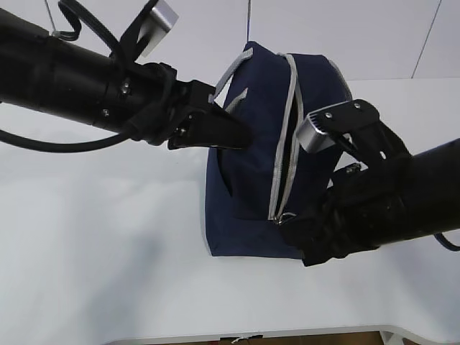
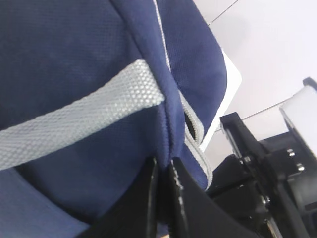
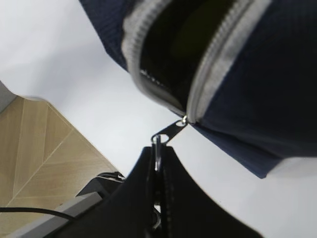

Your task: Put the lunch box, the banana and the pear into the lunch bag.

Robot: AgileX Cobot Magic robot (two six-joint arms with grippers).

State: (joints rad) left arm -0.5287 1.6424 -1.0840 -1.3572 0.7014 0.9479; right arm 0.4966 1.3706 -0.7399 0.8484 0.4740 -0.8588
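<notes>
Lunch bag stands on the white counter, its grey zipper partly undone. Left pincer is closed, pinching a fold of navy fabric near the handle — right pincer is clamped on the ring pull.

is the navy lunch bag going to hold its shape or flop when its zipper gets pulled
Probably floppy: the lunch bag is soft fabric that puckers where the left end effector pinches it. Likely to slide or tip if unheld, since the right end effector pulls its ring pull.
</notes>
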